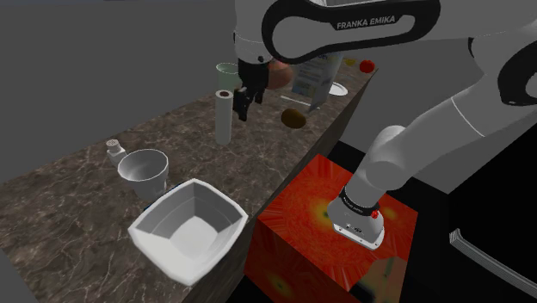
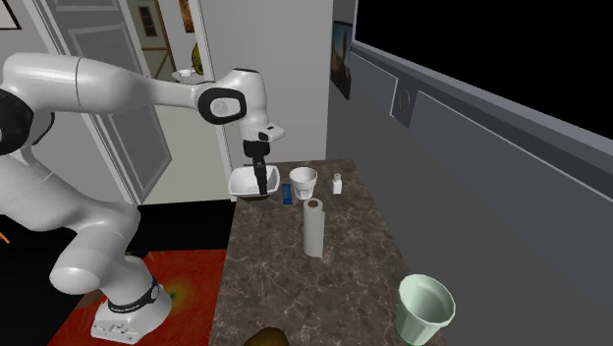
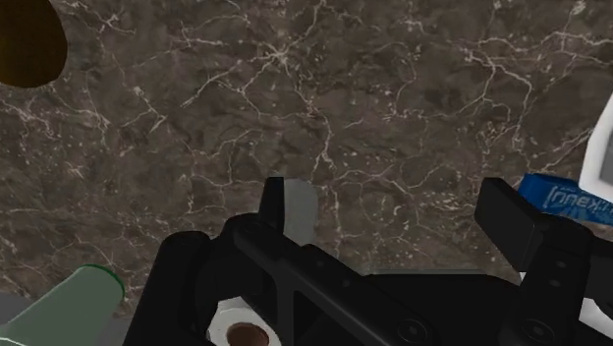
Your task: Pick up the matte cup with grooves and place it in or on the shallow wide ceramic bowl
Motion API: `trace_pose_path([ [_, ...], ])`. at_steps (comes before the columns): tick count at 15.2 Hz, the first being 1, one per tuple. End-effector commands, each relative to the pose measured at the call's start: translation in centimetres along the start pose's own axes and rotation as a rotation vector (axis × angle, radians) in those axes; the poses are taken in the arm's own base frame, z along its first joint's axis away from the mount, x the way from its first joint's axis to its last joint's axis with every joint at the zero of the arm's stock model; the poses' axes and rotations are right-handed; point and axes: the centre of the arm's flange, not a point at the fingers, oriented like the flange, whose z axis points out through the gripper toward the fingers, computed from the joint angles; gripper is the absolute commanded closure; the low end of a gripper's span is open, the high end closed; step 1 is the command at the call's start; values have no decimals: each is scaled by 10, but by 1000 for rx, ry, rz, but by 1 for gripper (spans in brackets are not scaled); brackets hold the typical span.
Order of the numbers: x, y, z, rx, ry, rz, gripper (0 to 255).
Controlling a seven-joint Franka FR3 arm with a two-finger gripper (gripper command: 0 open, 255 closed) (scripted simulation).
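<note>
A pale green cup (image 2: 424,308) stands near one end of the dark marbled counter (image 1: 69,198); it also shows behind the paper roll (image 1: 228,71) and beside the hand (image 3: 69,305). A white cup (image 1: 144,170) stands close to the wide white bowl (image 1: 189,228) at the counter's other end. My black gripper (image 1: 243,102) hangs open above bare counter next to the upright paper roll (image 1: 224,116), between the green cup and the bowl. In the wrist view the gripper (image 3: 398,211) has stone and the pale lower end of the paper roll between its fingers.
A small white shaker (image 1: 114,151) stands beside the white cup. A brown rounded object (image 1: 293,118), a box (image 1: 310,82) and a red ball (image 1: 367,64) lie toward the counter's far end. A blue packet (image 3: 570,201) lies near the bowl. The red stand (image 1: 301,232) adjoins the counter.
</note>
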Motion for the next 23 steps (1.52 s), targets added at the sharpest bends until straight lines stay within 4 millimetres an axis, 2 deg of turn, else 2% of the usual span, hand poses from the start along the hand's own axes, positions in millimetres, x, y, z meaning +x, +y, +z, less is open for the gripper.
trace_pose_path([
  [1, 11, -22, 10, -1, 2, -2, 0],
  [23, 155, -268, 72, -20, 19, -30, 0],
])
